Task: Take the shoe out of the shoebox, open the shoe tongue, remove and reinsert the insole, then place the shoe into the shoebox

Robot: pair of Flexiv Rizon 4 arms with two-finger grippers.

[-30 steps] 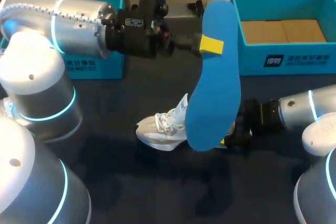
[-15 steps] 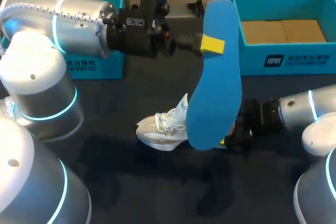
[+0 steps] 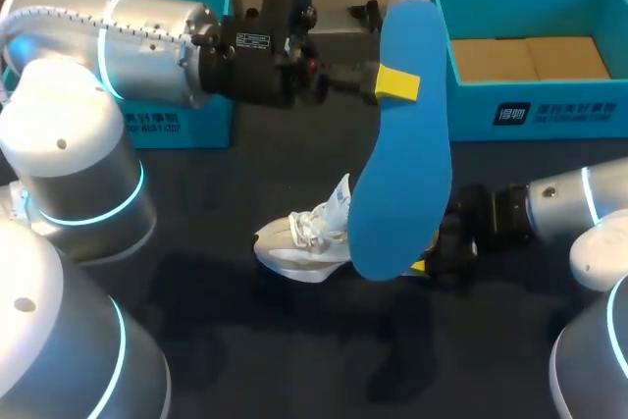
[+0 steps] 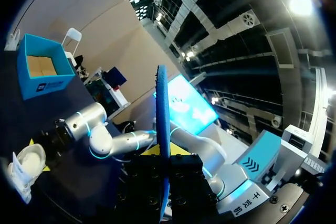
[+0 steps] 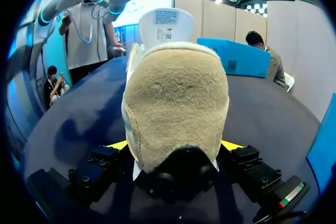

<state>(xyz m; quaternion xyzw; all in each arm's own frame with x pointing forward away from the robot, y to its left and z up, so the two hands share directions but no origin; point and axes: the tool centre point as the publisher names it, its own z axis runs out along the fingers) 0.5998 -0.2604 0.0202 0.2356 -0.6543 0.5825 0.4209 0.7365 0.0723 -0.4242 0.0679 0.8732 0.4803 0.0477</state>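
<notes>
The insole [image 3: 402, 144] is smooth, matt foam by its look. The shoe [image 5: 176, 103] has a rough, fuzzy heel — suede-like — and cloth laces. The shoebox [image 3: 569, 110] is matt card, raw brown inside. The left arm [image 3: 147, 41] has a glossy shell; the table [image 3: 245, 340] is dull.

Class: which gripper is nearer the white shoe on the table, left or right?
Right. The right gripper clamps the heel of the shoe on the table. The left gripper is raised above and behind it, holding the blue insole near its top end.
</notes>
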